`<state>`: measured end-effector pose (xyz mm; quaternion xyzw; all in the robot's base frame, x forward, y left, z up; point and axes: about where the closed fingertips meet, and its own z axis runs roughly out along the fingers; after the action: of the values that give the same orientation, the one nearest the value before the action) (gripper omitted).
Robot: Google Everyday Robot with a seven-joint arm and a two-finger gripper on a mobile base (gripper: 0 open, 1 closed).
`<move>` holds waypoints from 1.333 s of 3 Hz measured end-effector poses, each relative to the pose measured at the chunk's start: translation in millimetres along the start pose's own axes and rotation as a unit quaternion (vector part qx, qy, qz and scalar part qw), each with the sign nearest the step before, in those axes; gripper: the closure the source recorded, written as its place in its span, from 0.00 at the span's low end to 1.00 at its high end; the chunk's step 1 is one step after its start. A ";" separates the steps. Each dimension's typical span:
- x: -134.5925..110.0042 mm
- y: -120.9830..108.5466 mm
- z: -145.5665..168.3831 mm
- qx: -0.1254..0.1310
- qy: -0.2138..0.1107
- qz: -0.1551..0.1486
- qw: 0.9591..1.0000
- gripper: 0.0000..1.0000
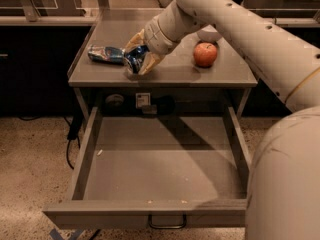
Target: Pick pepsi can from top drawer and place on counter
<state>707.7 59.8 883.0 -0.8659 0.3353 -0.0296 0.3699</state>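
My gripper point(137, 59) is over the left part of the counter point(200, 76), with its tan fingers point(151, 64) shut on the deep-blue pepsi can point(135, 58). The can is held at or just above the counter's surface; I cannot tell whether it touches. The top drawer point(84, 156) stands pulled fully open below the counter, with nothing in it apart from a few crumbs. Its dark loop handle point(167, 223) shows at the front.
A paler silver-blue can point(104, 53) lies on the counter just left of my gripper. A red apple point(205, 54) sits to the right, with a white object point(207, 33) behind it. My arm crosses the right side of the view. Cables lie on the floor at left.
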 end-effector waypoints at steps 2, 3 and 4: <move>15.3 14.0 13.2 -0.013 -0.022 0.037 0.999 1.00; 16.4 15.2 14.5 -0.013 -0.024 0.039 0.999 0.84; 16.4 15.2 14.6 -0.013 -0.024 0.039 0.999 0.60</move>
<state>716.2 51.4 859.1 -0.8573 0.3604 0.0099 0.3675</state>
